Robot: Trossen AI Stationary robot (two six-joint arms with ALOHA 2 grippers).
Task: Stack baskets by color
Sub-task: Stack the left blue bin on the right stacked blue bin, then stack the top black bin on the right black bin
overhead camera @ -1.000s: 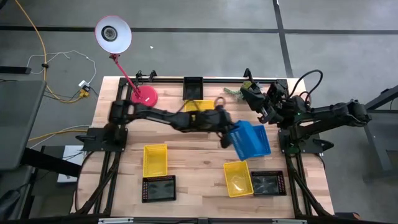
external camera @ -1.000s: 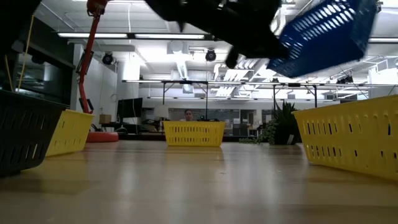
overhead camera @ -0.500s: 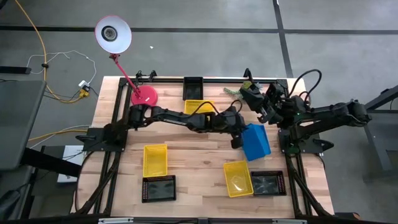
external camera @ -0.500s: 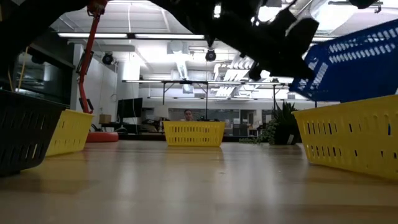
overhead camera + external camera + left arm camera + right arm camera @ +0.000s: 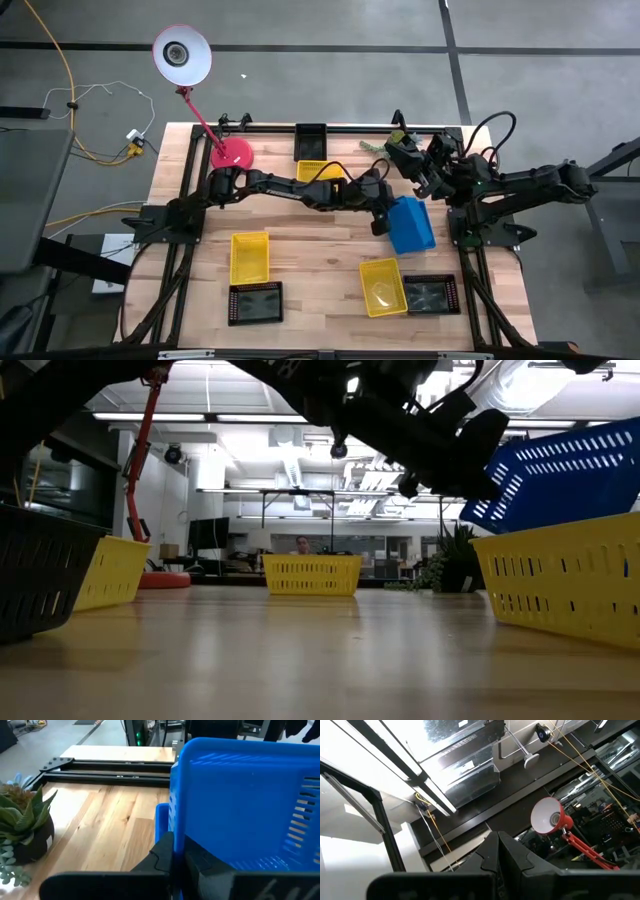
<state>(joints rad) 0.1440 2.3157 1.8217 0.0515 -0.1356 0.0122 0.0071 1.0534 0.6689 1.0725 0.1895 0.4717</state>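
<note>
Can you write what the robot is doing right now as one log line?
left tool: shut on blue plastic mesh basket, held tilted above wooden table | right tool: shut, waiting at back right

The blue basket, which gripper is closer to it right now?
Left. The left gripper is shut on the blue basket, holding it tilted above the table. The right gripper waits folded near the far right edge, apart from it.

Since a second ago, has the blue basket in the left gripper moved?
Yes. In the high view the blue basket, held by the left gripper, has shifted toward the table's right edge and slightly lower, toward the table.
</note>
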